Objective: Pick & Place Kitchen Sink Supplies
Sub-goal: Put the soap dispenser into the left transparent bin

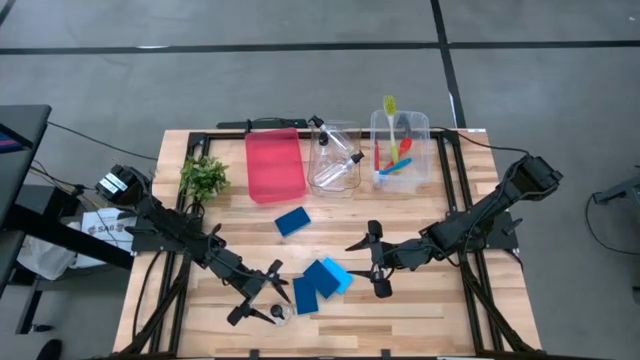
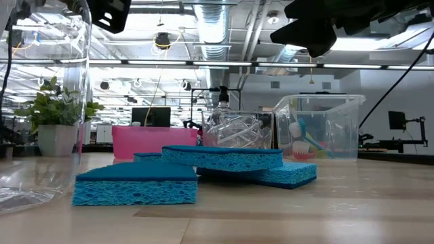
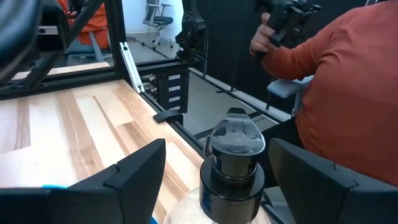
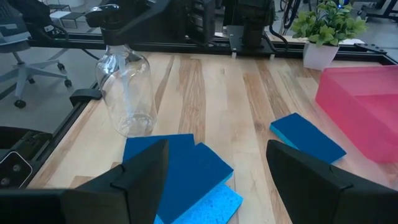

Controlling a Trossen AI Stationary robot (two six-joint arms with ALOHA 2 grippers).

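A clear bottle (image 1: 279,315) with a black cap (image 3: 233,158) stands upright on its base near the table's near edge. My left gripper (image 1: 260,296) is open, its two fingers (image 3: 134,171) standing on either side of the cap with a gap on each side. Two blue sponges (image 1: 322,282) lie overlapping at the table's middle front, and a third (image 1: 291,221) lies flat farther back. My right gripper (image 1: 377,260) hangs open just right of the overlapping sponges (image 4: 186,171), with nothing between its fingers.
At the back stand a red tray (image 1: 275,165), a clear bin with bottles (image 1: 335,160) and a clear bin with brushes (image 1: 400,150). A small green plant (image 1: 203,178) stands at the back left. A person in an orange-red sleeve (image 3: 348,93) is beyond the near edge.
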